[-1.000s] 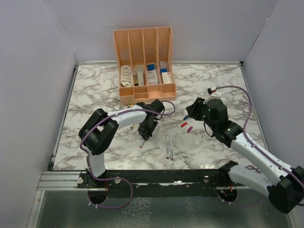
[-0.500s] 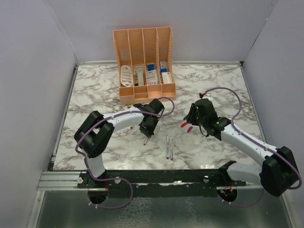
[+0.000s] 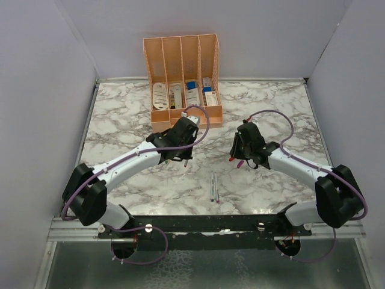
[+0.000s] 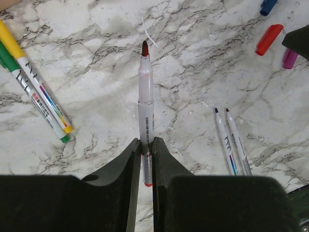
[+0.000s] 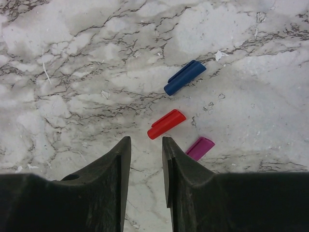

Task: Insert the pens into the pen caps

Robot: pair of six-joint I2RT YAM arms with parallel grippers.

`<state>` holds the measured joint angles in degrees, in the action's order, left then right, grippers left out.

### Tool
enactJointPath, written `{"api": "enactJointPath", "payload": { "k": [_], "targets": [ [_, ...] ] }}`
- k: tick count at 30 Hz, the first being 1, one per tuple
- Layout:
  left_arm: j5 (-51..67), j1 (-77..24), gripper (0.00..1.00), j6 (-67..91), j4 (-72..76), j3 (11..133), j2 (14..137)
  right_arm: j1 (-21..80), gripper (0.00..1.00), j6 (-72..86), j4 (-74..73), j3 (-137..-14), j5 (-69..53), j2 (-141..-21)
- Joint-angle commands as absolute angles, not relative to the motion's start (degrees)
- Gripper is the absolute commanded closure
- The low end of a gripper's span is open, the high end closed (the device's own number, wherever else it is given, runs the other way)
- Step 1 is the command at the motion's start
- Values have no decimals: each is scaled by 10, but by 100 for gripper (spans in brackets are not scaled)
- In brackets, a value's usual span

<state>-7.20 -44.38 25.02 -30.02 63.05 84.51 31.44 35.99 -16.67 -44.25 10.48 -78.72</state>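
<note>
My left gripper [image 4: 146, 143] is shut on a grey-white pen [image 4: 146, 96] with a red tip, held above the marble; in the top view the gripper [image 3: 184, 155] is at table centre. My right gripper [image 5: 146, 141] is open and empty, just short of the red cap [image 5: 166, 123]. The blue cap [image 5: 185, 77] lies beyond it and the magenta cap [image 5: 200, 147] beside my right finger. Two uncapped pens [image 4: 229, 142] lie side by side near the front [image 3: 214, 186]. Two pens wearing the yellow cap [image 4: 9, 41] and green cap [image 4: 6, 57] lie to the left.
A peach organizer [image 3: 182, 84] with white and blue boxed items stands at the back centre. Grey walls close off the left, right and back. The black rail runs along the near edge [image 3: 198, 224].
My left gripper has carried the red-tipped pen up and back toward the table centre. My right gripper has come down over the loose caps.
</note>
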Motion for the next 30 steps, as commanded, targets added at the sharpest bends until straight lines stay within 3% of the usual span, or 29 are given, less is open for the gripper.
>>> {"api": "enactJointPath", "payload": {
  "k": [1, 30],
  "targets": [
    [-105, -442, 100, 279, -241, 592, 793, 315, 68, 379, -171, -458, 94, -795],
    [-41, -436, 100, 264, -154, 548, 776, 315, 69, 481, -229, -467, 123, -863]
  ]
}}
